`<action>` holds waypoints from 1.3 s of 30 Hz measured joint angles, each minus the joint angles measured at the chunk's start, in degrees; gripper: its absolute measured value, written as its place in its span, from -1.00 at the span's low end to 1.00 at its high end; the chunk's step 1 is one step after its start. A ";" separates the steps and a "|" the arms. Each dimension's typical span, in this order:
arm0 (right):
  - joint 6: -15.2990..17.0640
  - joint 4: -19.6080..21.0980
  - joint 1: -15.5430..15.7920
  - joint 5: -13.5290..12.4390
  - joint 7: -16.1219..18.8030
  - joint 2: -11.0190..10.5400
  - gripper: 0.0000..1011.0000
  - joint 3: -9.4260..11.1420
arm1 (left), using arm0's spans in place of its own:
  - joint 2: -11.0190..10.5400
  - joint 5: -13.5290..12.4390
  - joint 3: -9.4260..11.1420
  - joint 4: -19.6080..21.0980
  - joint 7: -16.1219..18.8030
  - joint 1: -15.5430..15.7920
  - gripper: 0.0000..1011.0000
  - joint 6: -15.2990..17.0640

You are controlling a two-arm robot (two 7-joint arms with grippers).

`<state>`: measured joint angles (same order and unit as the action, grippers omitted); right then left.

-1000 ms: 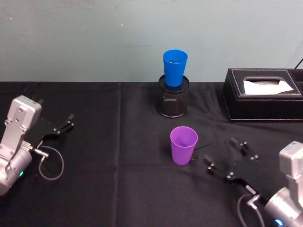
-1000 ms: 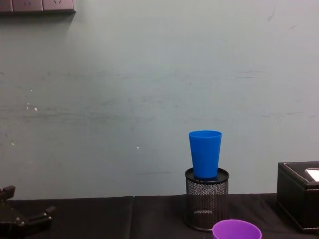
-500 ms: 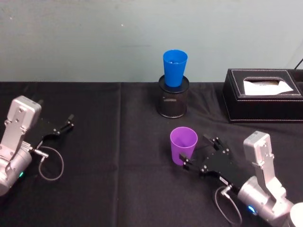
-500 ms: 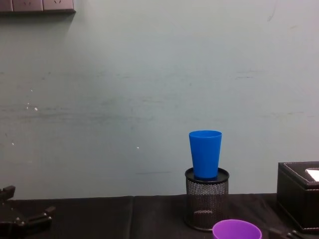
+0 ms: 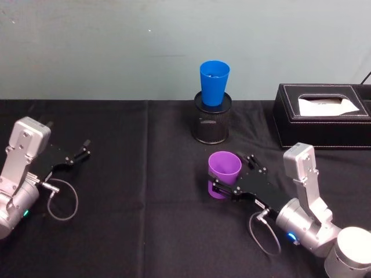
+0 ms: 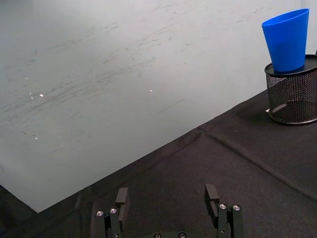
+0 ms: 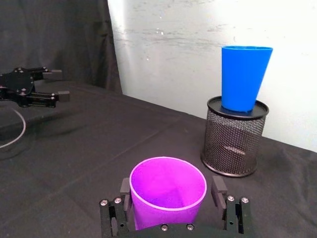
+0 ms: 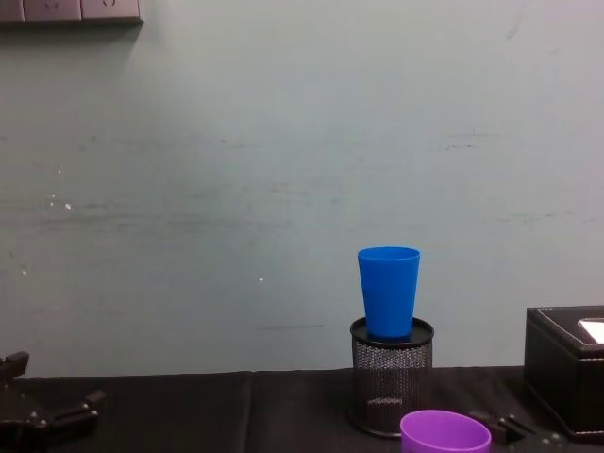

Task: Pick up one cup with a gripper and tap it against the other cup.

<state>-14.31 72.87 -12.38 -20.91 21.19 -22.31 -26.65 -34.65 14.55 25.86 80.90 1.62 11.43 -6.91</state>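
we see the right gripper (image 5: 232, 172) low over the black table (image 5: 145, 185), fingers spread either side of the upright purple cup (image 5: 224, 168). behind it, the blue cup (image 5: 214, 81) stands on the mesh pen holder (image 5: 211, 128). the left gripper (image 5: 78, 152) rests far left, fingers apart.

purple cup (image 5: 224, 167) upright between spread right gripper (image 5: 231, 172) fingers; blue cup (image 5: 214, 82) upright atop mesh holder (image 5: 211, 127).
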 joint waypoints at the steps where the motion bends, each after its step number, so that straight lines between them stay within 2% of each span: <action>1: 0.00 -0.25 -0.19 0.07 0.11 0.21 0.98 0.03 | 0.00 0.00 0.00 0.00 0.00 0.00 0.98 0.00; 9: 0.00 -1.77 -1.35 0.61 1.48 2.21 0.98 0.36 | 0.00 0.00 0.00 0.00 0.00 0.00 0.98 0.00; 19: 0.08 -2.29 -0.84 1.20 2.27 3.64 0.98 1.14 | 0.00 0.00 0.00 0.00 0.00 0.00 0.98 0.00; 35: 0.01 -2.49 -0.41 2.39 2.60 4.33 0.98 1.94 | 0.00 0.00 0.00 0.00 0.00 0.00 0.98 0.00; 37: 0.01 -2.49 -0.42 2.37 2.60 4.33 0.97 1.92 | 0.00 0.00 0.00 0.00 0.00 0.00 0.98 0.00; 39: 0.01 -2.49 -0.43 2.34 2.60 4.32 0.87 1.90 | 0.00 0.00 0.00 0.00 0.00 0.00 0.98 0.00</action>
<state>-14.30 70.39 -12.81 -18.57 23.79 -17.99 -24.75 -34.65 14.55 25.86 80.90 1.62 11.43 -6.91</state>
